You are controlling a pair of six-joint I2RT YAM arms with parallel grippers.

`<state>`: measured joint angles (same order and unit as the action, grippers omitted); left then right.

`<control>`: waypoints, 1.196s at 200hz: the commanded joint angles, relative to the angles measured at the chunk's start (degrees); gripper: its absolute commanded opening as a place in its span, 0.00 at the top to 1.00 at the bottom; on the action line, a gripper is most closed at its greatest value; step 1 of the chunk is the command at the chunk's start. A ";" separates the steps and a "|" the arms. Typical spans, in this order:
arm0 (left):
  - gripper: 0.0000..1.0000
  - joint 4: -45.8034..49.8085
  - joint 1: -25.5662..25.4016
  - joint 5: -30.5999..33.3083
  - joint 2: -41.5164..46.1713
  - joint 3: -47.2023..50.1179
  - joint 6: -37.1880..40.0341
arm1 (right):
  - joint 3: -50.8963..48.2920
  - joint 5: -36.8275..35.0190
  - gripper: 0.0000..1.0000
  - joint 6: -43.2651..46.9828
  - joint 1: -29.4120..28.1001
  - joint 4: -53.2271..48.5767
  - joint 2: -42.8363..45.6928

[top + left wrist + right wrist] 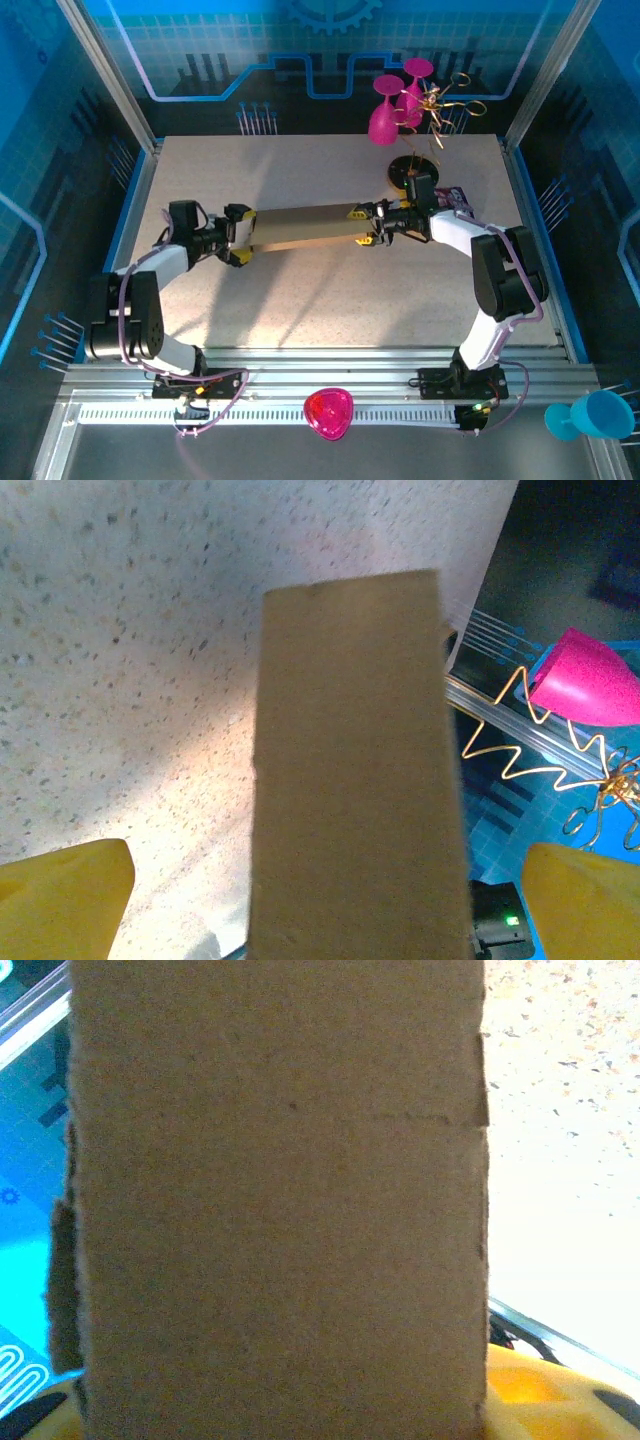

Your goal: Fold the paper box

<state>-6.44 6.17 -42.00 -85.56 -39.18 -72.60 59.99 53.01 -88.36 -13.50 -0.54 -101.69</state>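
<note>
Progress looks partial: the paper box (305, 228) spans desk (300, 320) centre, nine to three o'clock, folded long and narrow (long side walls raised); left jaws spread around its end, right jaws pinching the other.

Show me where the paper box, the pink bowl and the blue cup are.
paper box (305, 228), top external view, middle of its top face.
pink bowl (328, 412), top external view, its centre.
blue cup (605, 412), top external view, its side.

Enclosing the speckled beige bench (300, 330) with blue circuit-patterned wall panels (200, 40) behind and beside it; pooling bright light (330, 295) mid-bench.
</note>
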 commanded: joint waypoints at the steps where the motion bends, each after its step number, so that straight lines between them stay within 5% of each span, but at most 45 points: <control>1: 0.01 -8.17 -2.47 -1.92 -2.08 1.03 -6.10 | -0.72 2.12 0.68 -2.16 -0.61 1.90 0.89; 117: 0.25 -15.38 -10.56 0.97 -5.52 3.42 -20.43 | -3.56 1.36 0.70 -7.00 -1.88 9.41 -0.37; 150: 0.52 -15.75 -10.66 3.62 -3.39 6.11 -25.64 | -4.48 1.17 0.69 -7.08 -1.89 9.50 -0.18; 181: 0.81 -8.93 -10.61 5.20 -0.06 5.98 -28.70 | -5.06 0.71 0.56 -5.86 -1.50 8.65 0.94; 200: 0.97 3.27 -10.24 4.79 1.00 3.66 -28.72 | -3.62 0.18 0.44 -1.63 -0.81 4.63 2.03; 239: 1.00 15.14 -8.80 3.85 1.57 0.77 -28.10 | 6.68 -3.31 0.23 17.83 0.68 -18.81 5.71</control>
<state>-5.87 -2.94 -37.41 -85.36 -36.69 -100.22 58.61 51.66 -85.41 -13.52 -4.14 -100.25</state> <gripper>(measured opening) 0.509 0.739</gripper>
